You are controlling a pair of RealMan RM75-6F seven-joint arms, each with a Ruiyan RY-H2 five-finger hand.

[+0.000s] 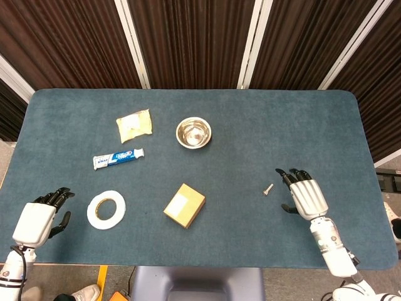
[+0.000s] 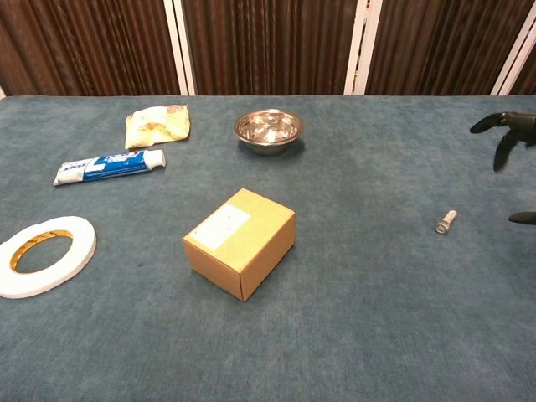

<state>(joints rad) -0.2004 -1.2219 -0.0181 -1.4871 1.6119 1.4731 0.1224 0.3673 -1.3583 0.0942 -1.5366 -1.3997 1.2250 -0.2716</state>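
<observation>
- Blue-and-white toothpaste tube (print too small to read); brown cardboard box carries a blank white label.
- Right hand, fingers spread, empty, hovers just beside the small silver bolt.
- Left hand released, near the white tape roll.

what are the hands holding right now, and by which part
Nothing. The right hand is open beside the small bolt without touching it; the left hand is open near the tape roll.
</observation>
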